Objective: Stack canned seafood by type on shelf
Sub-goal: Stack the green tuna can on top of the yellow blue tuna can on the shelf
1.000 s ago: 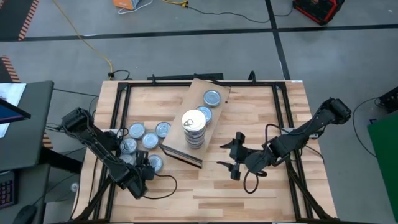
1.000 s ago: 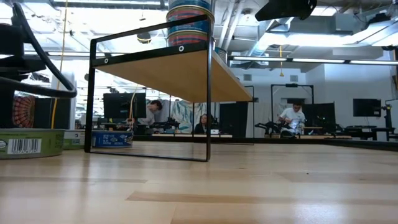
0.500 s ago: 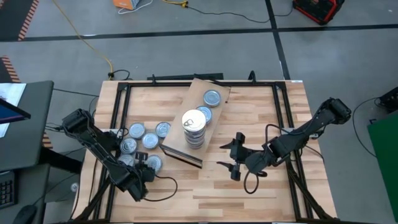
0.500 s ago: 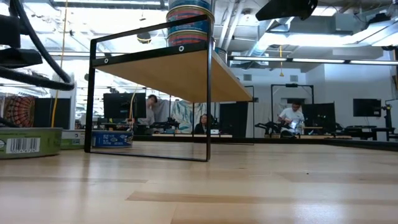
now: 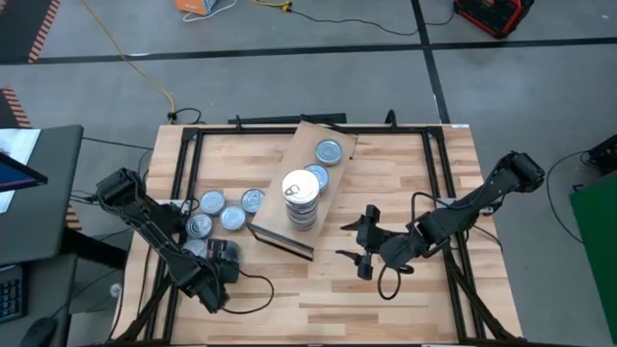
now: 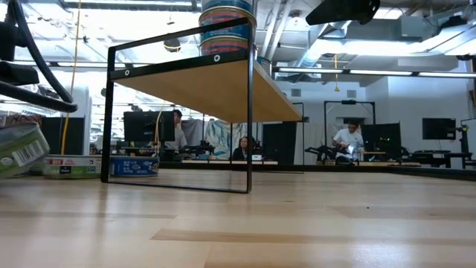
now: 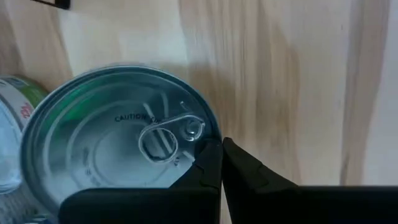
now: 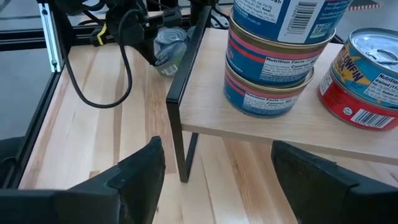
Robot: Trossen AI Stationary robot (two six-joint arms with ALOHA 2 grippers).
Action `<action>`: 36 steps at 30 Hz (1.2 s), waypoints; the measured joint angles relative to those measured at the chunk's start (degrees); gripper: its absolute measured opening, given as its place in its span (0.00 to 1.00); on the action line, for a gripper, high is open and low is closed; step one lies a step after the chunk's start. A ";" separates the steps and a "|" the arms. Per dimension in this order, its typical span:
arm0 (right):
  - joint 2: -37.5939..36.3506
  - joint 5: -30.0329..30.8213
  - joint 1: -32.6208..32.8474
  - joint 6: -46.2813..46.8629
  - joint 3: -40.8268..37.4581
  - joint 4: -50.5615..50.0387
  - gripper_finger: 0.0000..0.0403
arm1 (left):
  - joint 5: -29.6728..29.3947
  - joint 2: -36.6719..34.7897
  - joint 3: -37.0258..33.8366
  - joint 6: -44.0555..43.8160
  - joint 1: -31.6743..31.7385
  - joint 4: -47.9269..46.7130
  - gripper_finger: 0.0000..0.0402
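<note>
A silver pull-tab tin (image 7: pixel 118 143) sits tilted at the left gripper (image 5: pixel 220 258). Beyond the right gripper (image 8: pixel 214 163), stacked blue tins (image 8: pixel 277 62) stand on the shelf (image 5: pixel 307 183).

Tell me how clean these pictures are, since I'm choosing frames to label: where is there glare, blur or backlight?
Low view: bright ceiling lights backlight the shelf, darkening its frame, and the tilted can at the picture's edge looks soft. Left wrist view: the can lid shows pale sheen, its caution print still readable. Right wrist view: labels on the stacked cans read sharp; the right pincer fingers blur.
</note>
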 joint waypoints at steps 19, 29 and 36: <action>0.00 -0.11 0.00 0.11 0.00 0.02 0.79 | 5.31 -0.04 3.58 -5.53 0.48 2.62 0.00; 0.00 -0.40 0.07 0.09 0.00 -0.02 0.79 | 4.13 -0.07 3.08 -5.03 0.68 3.15 0.06; 0.00 -0.44 0.01 0.07 0.00 -0.02 0.79 | 1.02 -0.07 3.02 -7.56 1.22 2.66 0.14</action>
